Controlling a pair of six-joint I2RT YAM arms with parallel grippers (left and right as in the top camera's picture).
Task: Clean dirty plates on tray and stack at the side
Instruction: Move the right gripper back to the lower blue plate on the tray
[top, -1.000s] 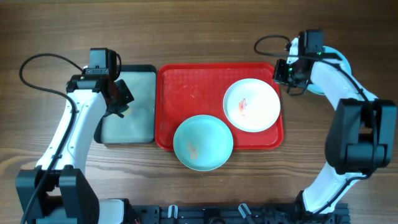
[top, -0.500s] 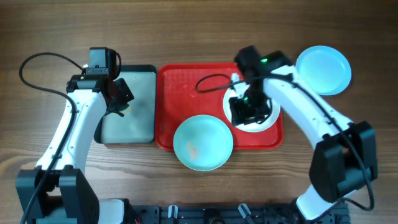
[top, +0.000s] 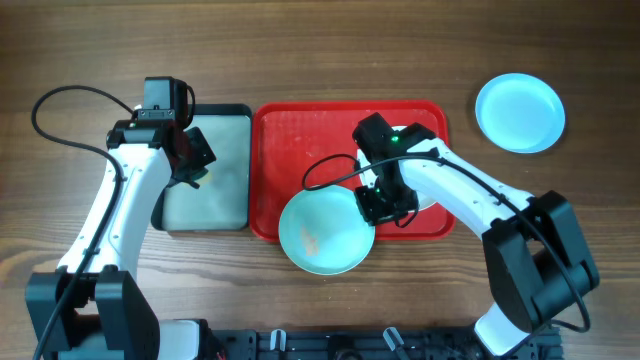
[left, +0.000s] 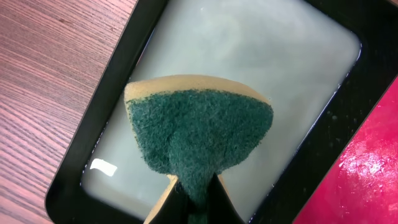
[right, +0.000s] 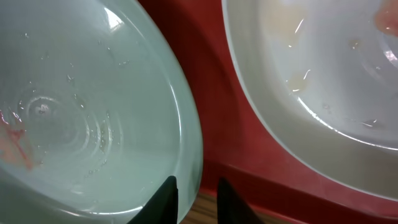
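While the left gripper (left: 194, 202) hangs over the small grey tray (left: 109, 93) with its fingers clamped on a green sponge (left: 199, 134), the right gripper (right: 196, 196) is down at the front of the red tray (right: 211, 93). Its fingers are apart, one on either side of a turquoise plate's (right: 81, 106) right rim and not closed on it. That plate lies across the tray's front rim, partly over the table (top: 300, 50), with a reddish smear inside. Just beside it on the tray sits the white plate (right: 323, 81), also smeared and mostly hidden under the arm from overhead. A second turquoise plate (top: 519, 112) rests on the table, well off to the right of the tray.
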